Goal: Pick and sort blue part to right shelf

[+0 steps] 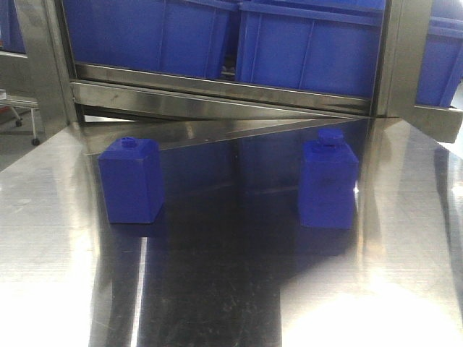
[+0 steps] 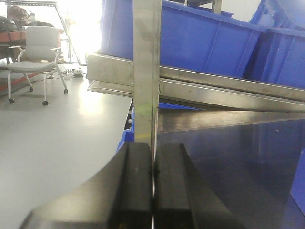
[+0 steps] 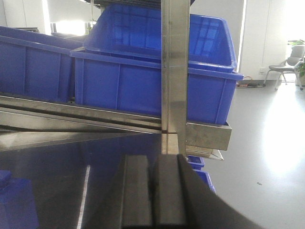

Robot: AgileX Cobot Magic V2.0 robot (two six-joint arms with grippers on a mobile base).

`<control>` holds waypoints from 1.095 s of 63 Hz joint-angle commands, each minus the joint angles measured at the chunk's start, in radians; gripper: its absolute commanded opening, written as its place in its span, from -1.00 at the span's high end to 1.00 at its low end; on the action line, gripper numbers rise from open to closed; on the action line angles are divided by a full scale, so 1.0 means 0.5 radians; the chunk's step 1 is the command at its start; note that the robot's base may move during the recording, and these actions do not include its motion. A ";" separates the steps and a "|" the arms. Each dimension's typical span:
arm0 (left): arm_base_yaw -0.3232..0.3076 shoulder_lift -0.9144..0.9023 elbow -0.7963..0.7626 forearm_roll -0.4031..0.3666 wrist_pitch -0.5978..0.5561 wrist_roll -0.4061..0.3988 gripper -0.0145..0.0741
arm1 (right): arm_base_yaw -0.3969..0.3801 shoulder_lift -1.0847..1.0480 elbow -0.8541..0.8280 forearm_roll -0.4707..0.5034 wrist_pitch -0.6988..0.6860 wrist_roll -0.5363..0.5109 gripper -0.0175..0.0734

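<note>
The blue part [image 1: 329,186], a small bottle-like block with sloped shoulders and a wide round cap, stands upright on the steel table [image 1: 231,289], right of centre. It also shows at the bottom left of the right wrist view as the blue part [image 3: 14,202]. The right shelf [image 1: 436,116], a steel rack carrying big blue crates, stands behind the table's right end, past an upright post [image 1: 394,58]. My left gripper [image 2: 153,145] is shut with nothing in it, low over the table's left edge. My right gripper [image 3: 153,157] is likewise shut and empty, to the right of the part. Neither gripper appears in the front view.
A second blue block [image 1: 130,181] with a flat top and a tiny stub stands left of centre. More blue crates [image 1: 217,32] sit on the rack's rail [image 1: 217,90] straight ahead. Steel posts [image 2: 145,71] rise just in front of each gripper. A white chair [image 2: 35,57] stands on the floor to the left.
</note>
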 commanded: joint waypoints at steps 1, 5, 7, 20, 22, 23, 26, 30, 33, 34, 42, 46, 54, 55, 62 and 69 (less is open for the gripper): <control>0.002 -0.042 0.041 -0.004 -0.168 -0.013 0.39 | -0.010 -0.043 -0.048 0.000 -0.167 -0.006 0.49; 0.002 -0.042 0.041 -0.004 -0.168 -0.013 0.39 | -0.010 -0.043 -0.048 0.000 -0.167 -0.006 0.49; 0.002 -0.042 0.041 -0.004 -0.168 -0.013 0.39 | -0.010 -0.043 -0.048 0.000 -0.167 -0.006 0.49; 0.002 -0.042 0.041 -0.004 -0.168 -0.013 0.39 | -0.010 -0.043 -0.048 0.000 -0.167 -0.006 0.49; 0.002 -0.042 0.041 -0.004 -0.168 -0.013 0.39 | -0.010 -0.043 -0.048 0.000 -0.167 -0.006 0.49; 0.002 -0.042 0.041 -0.004 -0.168 -0.013 0.39 | -0.010 -0.043 -0.048 0.000 -0.167 -0.006 0.49; 0.002 -0.042 0.041 -0.004 -0.168 -0.013 0.39 | -0.010 -0.043 -0.048 0.000 -0.167 -0.006 0.49; 0.002 -0.042 0.041 -0.004 -0.168 -0.013 0.39 | -0.010 -0.043 -0.048 0.000 -0.172 -0.006 0.49; 0.002 -0.042 0.041 -0.004 -0.168 -0.013 0.39 | -0.010 -0.043 -0.048 0.000 -0.170 -0.006 0.49; 0.002 -0.042 0.041 -0.004 -0.168 -0.013 0.39 | -0.010 -0.043 -0.048 0.000 -0.170 -0.006 0.49; 0.002 -0.042 0.041 -0.004 -0.168 -0.013 0.39 | -0.010 -0.041 -0.086 0.000 -0.134 -0.006 0.49; 0.002 -0.042 0.041 -0.004 -0.168 -0.013 0.39 | -0.010 -0.041 -0.153 0.000 -0.022 -0.006 0.49; 0.002 -0.042 0.041 -0.004 -0.168 -0.013 0.39 | -0.010 -0.033 -0.338 0.000 0.330 -0.006 0.49; 0.002 -0.042 0.041 -0.004 -0.168 -0.013 0.39 | -0.010 -0.026 -0.354 0.000 0.378 -0.006 0.49; 0.002 -0.042 0.041 -0.004 -0.168 -0.013 0.39 | -0.010 0.058 -0.505 0.037 0.569 -0.006 0.49; 0.002 -0.042 0.041 -0.004 -0.168 -0.013 0.39 | -0.010 0.253 -0.688 0.120 0.700 -0.006 0.49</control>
